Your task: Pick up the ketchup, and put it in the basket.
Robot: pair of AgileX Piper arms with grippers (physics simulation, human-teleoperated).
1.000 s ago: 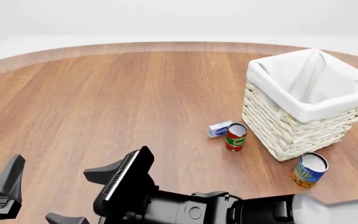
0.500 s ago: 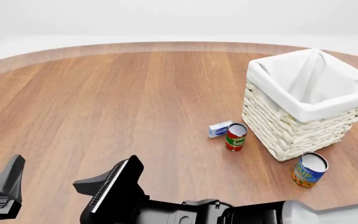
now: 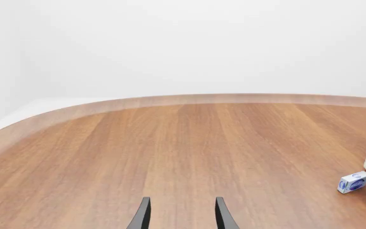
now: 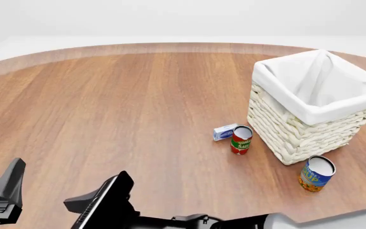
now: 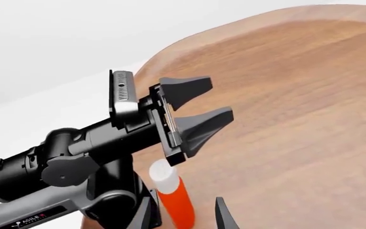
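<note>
Nearest the camera, the right gripper (image 4: pixel 97 205) is hanging low with its fingers spread apart, the ketchup (image 5: pixel 173 195) standing upright just below them in the right wrist view. The left gripper (image 5: pixel 196 110) is gaping open too. Beyond, the wooden table (image 4: pixel 126 105) is carrying a tomato can (image 4: pixel 241 139) beside the basket (image 4: pixel 313 107). Plain white walls are closing the room.

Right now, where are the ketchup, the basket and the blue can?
ketchup (image 5: pixel 177 202): right wrist view, on its red-orange body.
basket (image 4: pixel 297 133): front view, on its woven front wall.
blue can (image 4: pixel 314 175): front view, on its label.
</note>
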